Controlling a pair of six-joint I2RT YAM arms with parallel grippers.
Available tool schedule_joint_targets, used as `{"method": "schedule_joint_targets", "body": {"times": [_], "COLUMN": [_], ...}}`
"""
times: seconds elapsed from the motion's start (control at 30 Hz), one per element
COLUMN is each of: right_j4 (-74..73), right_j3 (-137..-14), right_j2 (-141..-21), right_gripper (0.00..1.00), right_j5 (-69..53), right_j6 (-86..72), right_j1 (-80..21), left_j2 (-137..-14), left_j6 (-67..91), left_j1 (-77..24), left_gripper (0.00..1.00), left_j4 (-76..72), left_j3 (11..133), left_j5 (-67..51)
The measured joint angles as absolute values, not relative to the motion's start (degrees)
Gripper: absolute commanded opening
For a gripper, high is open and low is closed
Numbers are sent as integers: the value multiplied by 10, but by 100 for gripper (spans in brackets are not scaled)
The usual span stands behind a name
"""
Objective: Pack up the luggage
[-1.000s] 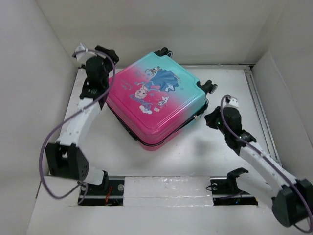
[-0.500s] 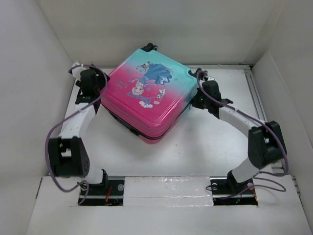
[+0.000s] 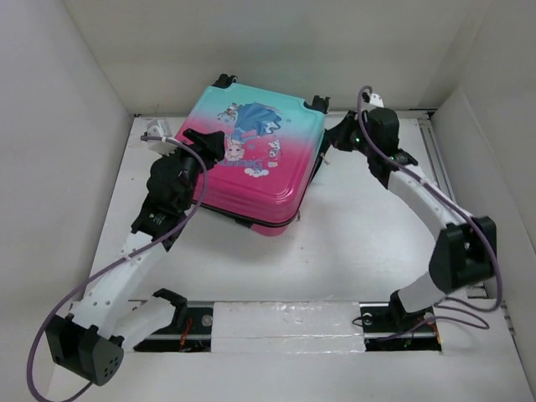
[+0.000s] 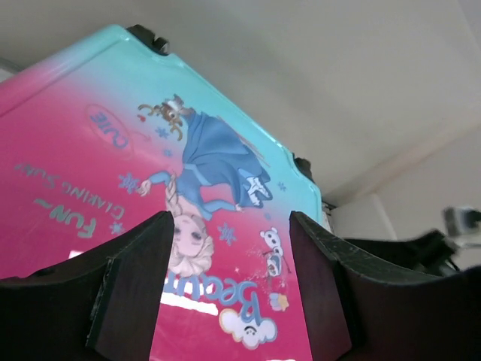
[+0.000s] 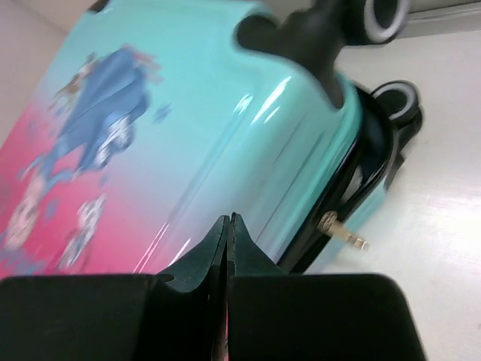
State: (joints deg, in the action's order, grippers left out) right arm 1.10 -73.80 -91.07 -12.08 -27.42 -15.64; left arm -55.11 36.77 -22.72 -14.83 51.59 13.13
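Note:
The luggage (image 3: 251, 163) lies flat at the back middle of the table, pink-to-teal print side up and wheels toward the back wall. My left gripper (image 3: 203, 144) is open over the case's left edge. In the left wrist view (image 4: 229, 218) the printed lid (image 4: 113, 173) shows between its spread fingers (image 4: 143, 263). My right gripper (image 3: 332, 142) is shut and empty beside the case's right teal side. In the right wrist view (image 5: 229, 219) its tips are close to the teal shell (image 5: 195, 128), next to the black seam and a metal zipper pull (image 5: 342, 232).
White walls close in the table on the left, back and right. A rail (image 3: 444, 184) runs along the right edge. Two wheels (image 5: 383, 15) stick out at the case's back right corner. Bare white table (image 3: 352, 234) lies in front of the case.
The case has turned and shifted toward the back left. My left gripper moved from the case's far left corner to its left edge; my right gripper moved further back along its right side.

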Motion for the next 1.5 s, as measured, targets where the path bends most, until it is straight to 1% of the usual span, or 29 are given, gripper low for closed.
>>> {"method": "schedule_joint_targets", "body": {"times": [0.03,0.07,0.13,0.17,0.23,0.27,0.33,0.37,0.4,0.47,0.57,0.63,0.7,0.77,0.87,1.03,1.07,1.1,1.17,1.2,1.23,1.37,1.43,1.47,1.5], "right_j4": [20,40,78,103,145,159,168,168,170,172,186,200,209,218,240,272,283,294,316,328,340,396,425,445,466], "right_j3": [-709,-672,-585,-536,-437,-382,-320,-292,-271,-251,-249,-260,-278,-300,-317,-318,-319,-319,-320,-320,-320,-311,-305,-302,-299], "right_j2": [-877,-841,-770,-738,-684,-660,-632,-618,-608,-600,-612,-641,-679,-723,-773,-804,-809,-812,-820,-825,-833,-856,-865,-873,-881], "right_gripper": [2,7,13,20,31,40,47,48,50,52,52,52,50,50,53,52,49,44,41,41,36,26,19,7,2], "right_j5": [-129,-138,-156,-168,-194,-211,-227,-232,-234,-234,-234,-240,-249,-255,-258,-258,-260,-262,-270,-276,-282,-305,-314,-322,-331], "right_j6": [-272,-272,-272,-272,-274,-272,-272,-271,-270,-268,-257,-245,-230,-212,-192,-168,-166,-166,-165,-167,-167,-181,-190,-198,-209], "right_j1": [-159,-164,-181,-195,-223,-240,-258,-265,-273,-283,-295,-300,-301,-301,-300,-297,-295,-293,-291,-289,-289,-287,-285,-284,-283], "left_j2": [-547,-540,-520,-506,-478,-466,-442,-431,-415,-377,-278,-230,-231,-263,-322,-392,-399,-407,-426,-436,-447,-482,-487,-487,-487], "left_j6": [364,361,357,355,352,351,348,348,347,348,354,360,369,381,396,403,404,404,404,404,404,404,404,404,403], "left_j1": [-238,-241,-240,-239,-239,-239,-239,-239,-239,-240,-239,-239,-239,-239,-239,-239,-239,-239,-239,-239,-239,-239,-239,-239,-239], "left_gripper": [54,50,40,36,28,25,24,24,22,21,21,22,22,25,28,29,29,29,29,29,29,29,29,29,29], "left_j4": [-146,-143,-144,-145,-149,-159,-171,-174,-170,-145,-116,-107,-114,-131,-145,-193,-208,-222,-247,-258,-268,-295,-301,-304,-307], "left_j3": [512,504,484,471,446,430,391,366,339,288,217,180,156,123,83,79,79,79,80,80,80,81,81,82,83], "left_j5": [137,141,135,125,92,66,18,-2,-16,-30,-28,-25,-25,-25,-24,-20,-19,-19,-19,-19,-21,-26,-29,-30,-31]}}
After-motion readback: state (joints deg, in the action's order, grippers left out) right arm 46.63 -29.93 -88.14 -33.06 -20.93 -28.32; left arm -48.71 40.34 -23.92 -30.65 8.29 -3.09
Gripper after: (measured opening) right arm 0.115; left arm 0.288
